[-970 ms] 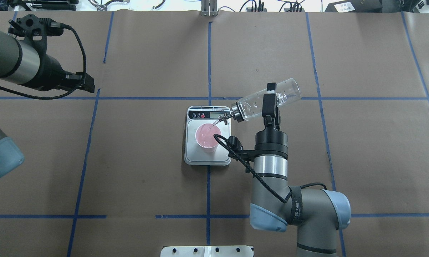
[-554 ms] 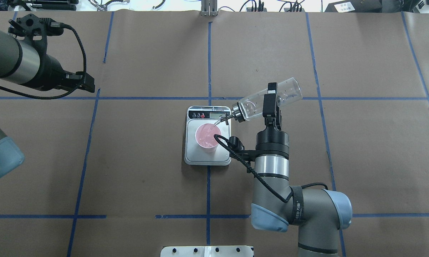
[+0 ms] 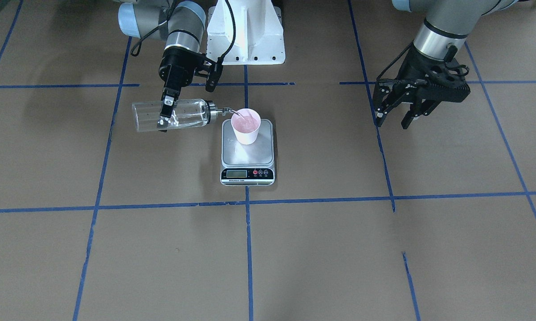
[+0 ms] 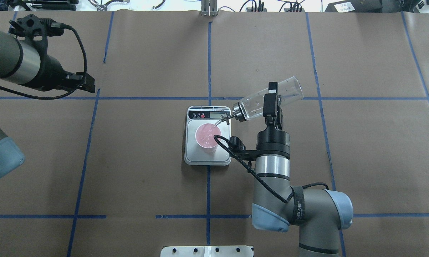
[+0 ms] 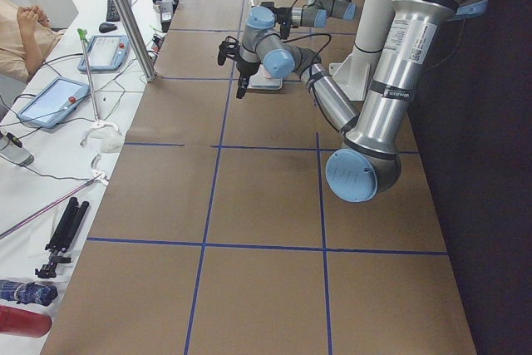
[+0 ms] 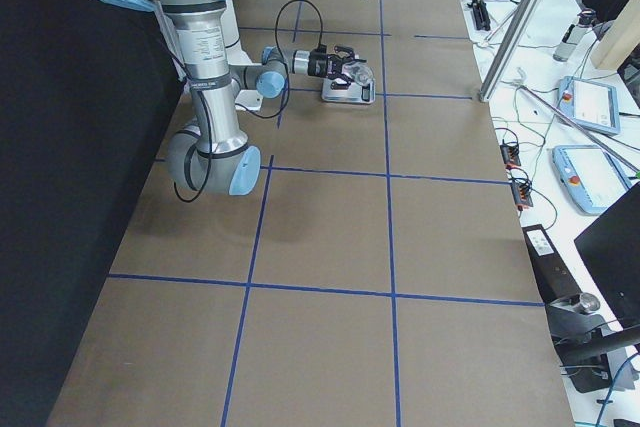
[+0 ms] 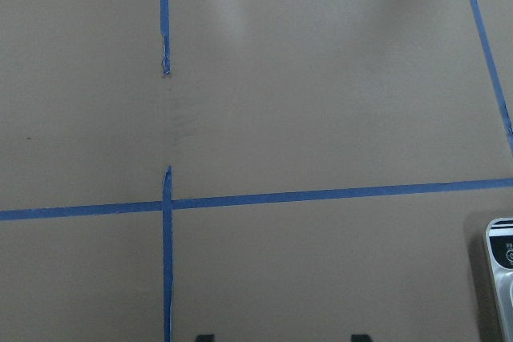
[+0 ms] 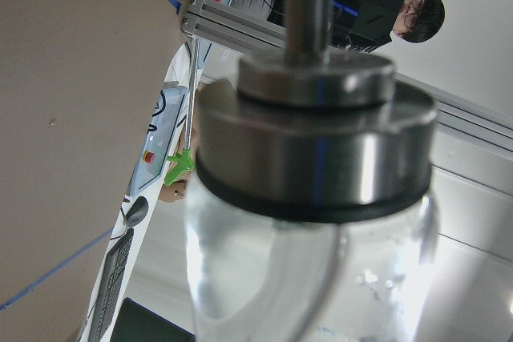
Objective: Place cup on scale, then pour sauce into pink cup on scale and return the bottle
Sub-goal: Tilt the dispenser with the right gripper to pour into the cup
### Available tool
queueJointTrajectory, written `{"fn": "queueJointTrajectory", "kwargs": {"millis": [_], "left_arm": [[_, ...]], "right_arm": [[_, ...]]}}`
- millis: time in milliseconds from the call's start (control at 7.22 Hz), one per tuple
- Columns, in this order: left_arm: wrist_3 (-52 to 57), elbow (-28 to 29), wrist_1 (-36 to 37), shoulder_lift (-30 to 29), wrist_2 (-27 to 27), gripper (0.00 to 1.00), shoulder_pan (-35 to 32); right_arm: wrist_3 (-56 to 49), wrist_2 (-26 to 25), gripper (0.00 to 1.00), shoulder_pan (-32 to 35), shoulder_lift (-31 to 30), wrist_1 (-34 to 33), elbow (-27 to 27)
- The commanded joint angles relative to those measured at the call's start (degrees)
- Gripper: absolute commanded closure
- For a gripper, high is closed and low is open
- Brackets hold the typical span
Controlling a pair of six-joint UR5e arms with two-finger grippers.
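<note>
Black right jaws, clenched across the mid-body of the clear glass cylindrical bottle with the shiny metal pour-spout cap (image 4: 287, 93). Gripped at the belly rather than the neck, probably for tipping by a wrist roll alone and for leaving the spout free. Tilted nearly to level, spout toward the centre, base away: enough for a thin stream of clear, water-like sauce (image 4: 216, 125), not a gush. Spout tip just above the rim of the small pale pink tapered plastic cup (image 4: 208, 137) on the bottle's side, apart from it, seemingly to avoid nudging the cup or adding weight. Bottle body off to the side of the flat square white digital scale with the brushed steel platform (image 4: 193, 153), not over it. Cup upright on that platform, toward the robot's edge, clear of the black display panel; leaves the readout unblocked. Some liquid visible in both cup and bottle. Mid-pour by the look of it; bottle return not yet done. Further out, left jaws spread wide and empty, hovering over the brown paper surface (image 4: 146, 160) well apart from the scale, likely parked clear of the pour.
</note>
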Motion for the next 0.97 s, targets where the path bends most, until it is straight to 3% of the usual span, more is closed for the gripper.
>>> {"fn": "queueJointTrajectory", "kwargs": {"millis": [0, 831], "left_arm": [[-0.1, -0.1, 0.0, -0.1, 0.0, 0.35, 0.0], [-0.2, 0.1, 0.0, -0.1, -0.1, 0.34, 0.1]], "right_arm": [[-1.7, -1.1, 1.0, 0.0, -0.1, 0.0, 0.0], [-4.7, -1.3, 1.0, 0.0, -1.1, 0.0, 1.3]]}}
